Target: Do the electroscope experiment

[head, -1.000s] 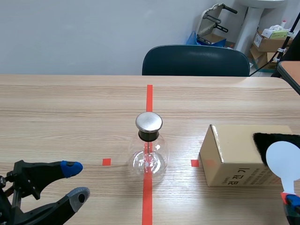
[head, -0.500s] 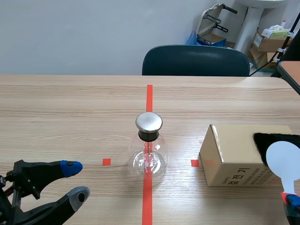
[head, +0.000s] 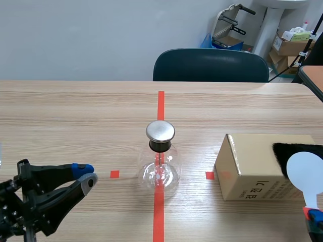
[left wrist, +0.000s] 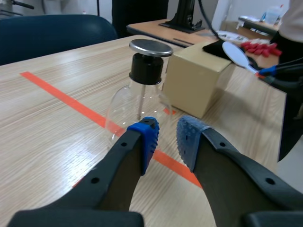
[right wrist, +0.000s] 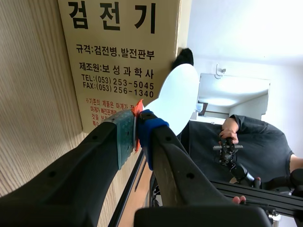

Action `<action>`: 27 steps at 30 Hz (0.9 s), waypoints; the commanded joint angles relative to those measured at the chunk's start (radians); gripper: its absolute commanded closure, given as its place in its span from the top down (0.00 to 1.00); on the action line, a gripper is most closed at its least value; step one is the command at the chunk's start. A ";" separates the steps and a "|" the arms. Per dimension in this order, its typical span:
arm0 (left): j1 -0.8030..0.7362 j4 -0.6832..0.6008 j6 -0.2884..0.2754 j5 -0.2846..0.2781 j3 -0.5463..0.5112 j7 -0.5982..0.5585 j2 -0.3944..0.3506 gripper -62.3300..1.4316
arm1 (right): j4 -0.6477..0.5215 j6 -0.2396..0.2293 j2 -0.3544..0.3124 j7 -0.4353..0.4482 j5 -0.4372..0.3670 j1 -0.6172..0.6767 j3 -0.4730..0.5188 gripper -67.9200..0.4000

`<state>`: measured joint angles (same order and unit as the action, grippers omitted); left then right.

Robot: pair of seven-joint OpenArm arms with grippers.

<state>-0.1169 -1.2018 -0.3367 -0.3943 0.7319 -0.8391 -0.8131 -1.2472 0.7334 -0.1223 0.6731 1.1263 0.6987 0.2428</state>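
Status for you:

- Electroscope [head: 160,164] stands upright mid-table [head: 75,111] on the centre tape line [head: 160,103]. It's a clear flask with a black stopper and a flat metal cap [head: 160,131]; a thin rod runs down inside
- Left gripper [left wrist: 165,139] is low, near the flask on its left. Pads have a narrow gap and hold nothing
- Right gripper [right wrist: 137,127] is clamped on the orange-red handle of the white paddle [right wrist: 177,97]. The disc sits by the black fur [head: 298,148] on the cardboard box [head: 252,169]; I can't tell if they touch

Handling, my read:

- Flask looks like thin glass: light, slick, top-heavy with that cap, easy to tip or crack. Don't squeeze the bulb. If you need to steady it, take the black stopper neck, gently
- Paddle looks thin and light and probably flexes. You're holding it only at the handle end, so expect it to pivot if you rub hard on the fur
- Only the disc should approach the metal cap; keep the pads off the cap
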 commanded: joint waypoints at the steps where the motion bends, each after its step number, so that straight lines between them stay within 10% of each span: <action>1: 0.012 -0.010 0.011 -0.005 -0.003 -0.006 0.018 0.21 | -0.005 0.050 -0.002 -0.005 -0.005 0.008 0.005 0.03; 27: 0.129 -0.003 0.196 0.017 -0.003 0.247 0.148 0.13 | -0.063 0.050 -0.007 -0.005 -0.050 0.021 0.007 0.03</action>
<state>0.0017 -1.2011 -0.1387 -0.3714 0.7319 -0.5930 -0.6781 -1.2739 0.7330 -0.1223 0.6727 1.0878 0.7055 0.2428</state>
